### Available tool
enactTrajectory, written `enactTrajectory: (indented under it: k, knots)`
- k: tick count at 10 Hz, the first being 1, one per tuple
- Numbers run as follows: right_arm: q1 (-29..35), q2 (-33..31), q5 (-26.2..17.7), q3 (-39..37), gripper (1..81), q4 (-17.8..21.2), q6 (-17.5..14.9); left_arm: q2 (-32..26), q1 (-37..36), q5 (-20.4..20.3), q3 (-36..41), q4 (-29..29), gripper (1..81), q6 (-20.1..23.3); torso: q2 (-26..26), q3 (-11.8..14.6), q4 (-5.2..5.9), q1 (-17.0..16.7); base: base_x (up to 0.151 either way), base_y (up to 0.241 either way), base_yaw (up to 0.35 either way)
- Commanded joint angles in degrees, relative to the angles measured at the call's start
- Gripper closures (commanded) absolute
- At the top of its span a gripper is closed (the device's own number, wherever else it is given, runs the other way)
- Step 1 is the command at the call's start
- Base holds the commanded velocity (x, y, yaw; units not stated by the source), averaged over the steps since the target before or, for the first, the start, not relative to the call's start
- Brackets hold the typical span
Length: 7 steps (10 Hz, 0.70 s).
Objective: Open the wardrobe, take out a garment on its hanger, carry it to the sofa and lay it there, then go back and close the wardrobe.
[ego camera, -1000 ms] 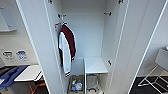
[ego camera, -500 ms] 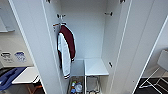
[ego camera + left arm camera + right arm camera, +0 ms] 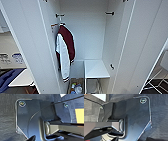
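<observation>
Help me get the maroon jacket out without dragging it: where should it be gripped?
Grip the hanger near its top, above the maroon jacket, coming from the open front. It hangs flat against the left wall of the wardrobe, and the soft cloth would likely sag.

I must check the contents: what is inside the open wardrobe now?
Inside the wardrobe hang a maroon jacket with white sleeves, black hooks, a white shelf and bottles at the bottom. The jacket hides whatever is behind it.
</observation>
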Motion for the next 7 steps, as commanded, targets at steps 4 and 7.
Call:
enactTrajectory:
  k: [4,7]
  knots:
    - [1.8,0.1,-3.0,-1.1,1.0,-0.1,-0.2,-0.5,-1.8,3.1,0.4,0.3,1.0,0.5,0.0,0.0,0.0,0.0,0.086,0.0,0.0]
    - [1.9,-0.1,-3.0,-1.1,1.0,0.6,-0.1,-0.6,-1.8,3.2,0.4,0.2,1.0,0.4,0.0,0.0,0.0,0.1,0.0,0.0,0.0]
